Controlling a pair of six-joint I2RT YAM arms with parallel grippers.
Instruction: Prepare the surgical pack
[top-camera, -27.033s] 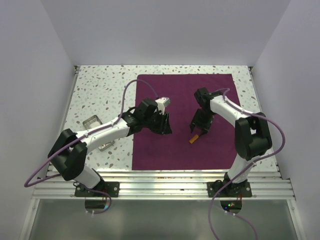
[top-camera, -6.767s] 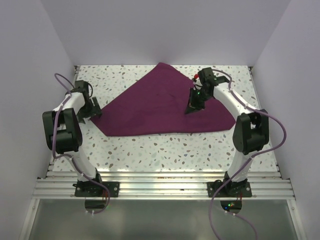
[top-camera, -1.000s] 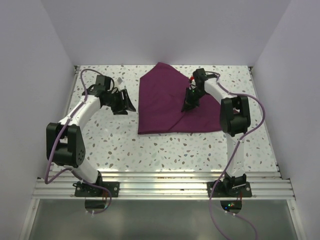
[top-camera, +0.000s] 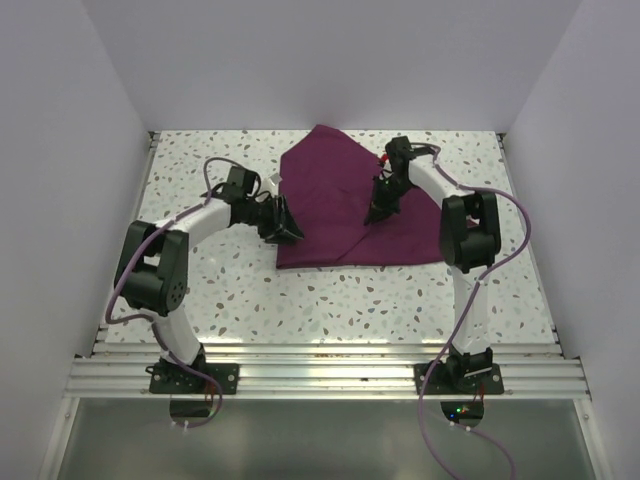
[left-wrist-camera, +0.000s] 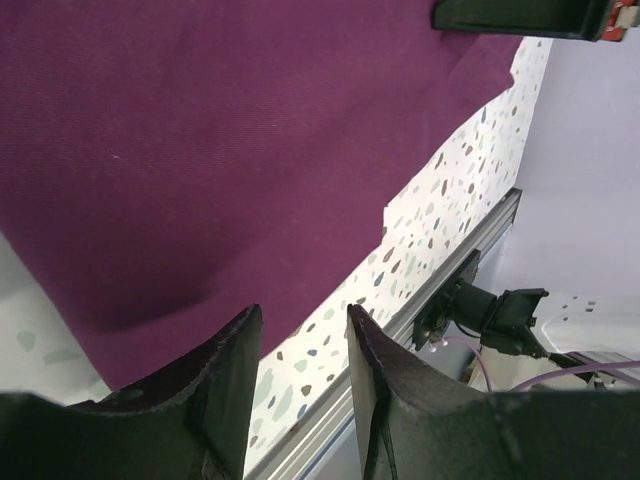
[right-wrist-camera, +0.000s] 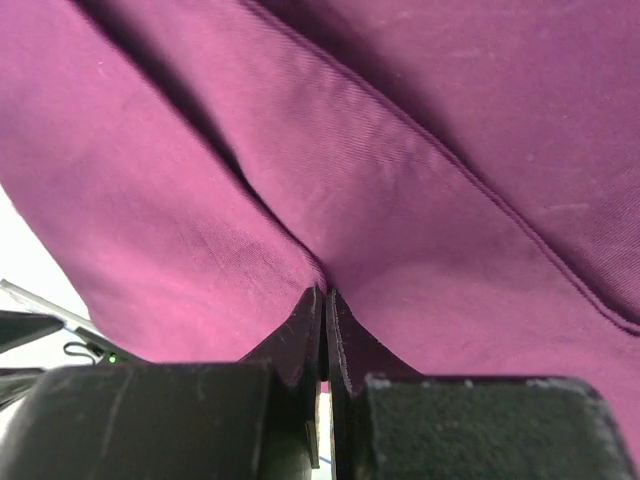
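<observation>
You are handling the purple cloth (top-camera: 340, 215), which is lying folded over itself on the far middle of the speckled table (top-camera: 400, 290). Expect it to behave as a light, limp woven fabric: it is creasing and draping readily, is not holding any shape, and is probably sliding easily on the smooth tabletop. The right gripper (top-camera: 381, 212) is pinching a raised pleat, its fingertips (right-wrist-camera: 305, 330) pressed together with creases running into them. The left gripper (top-camera: 283, 228) is hovering at the cloth's left folded edge, fingers (left-wrist-camera: 225, 370) partly spread and gripping nothing. Take hold at an edge or corner and catch a single layer; a mid-panel grip is likely to gather both layers.
</observation>
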